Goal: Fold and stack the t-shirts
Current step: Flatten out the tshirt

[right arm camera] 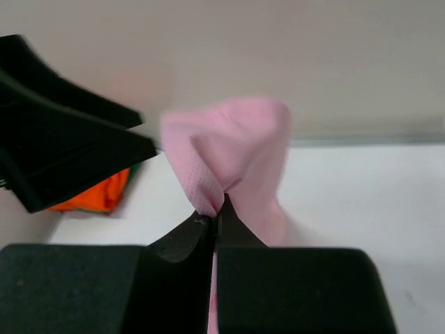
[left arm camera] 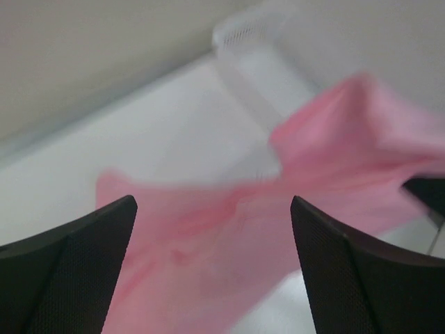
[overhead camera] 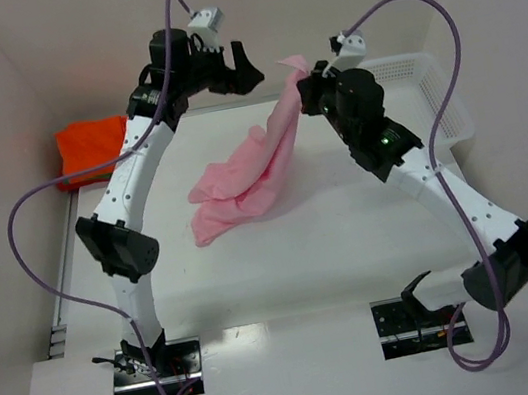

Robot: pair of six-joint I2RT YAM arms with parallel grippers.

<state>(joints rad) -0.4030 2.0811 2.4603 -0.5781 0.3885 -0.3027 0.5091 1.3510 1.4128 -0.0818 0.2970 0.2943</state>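
The pale pink t-shirt (overhead camera: 245, 175) hangs from my right gripper (overhead camera: 305, 77), which is shut on one corner of it high above the table; its lower part trails crumpled on the table. In the right wrist view the jaws (right arm camera: 214, 212) pinch a fold of the pink cloth (right arm camera: 229, 149). My left gripper (overhead camera: 245, 69) is open and empty, held high just left of the pinched corner; in the left wrist view the pink t-shirt (left arm camera: 278, 209) spreads below its fingers (left arm camera: 215, 209). The folded orange t-shirt (overhead camera: 89, 151) lies at the far left, with a green edge (right arm camera: 133, 172) beside it.
A white mesh basket (overhead camera: 426, 104) stands at the far right against the back wall; it also shows in the left wrist view (left arm camera: 250, 35). White walls close in the table at the back and both sides.
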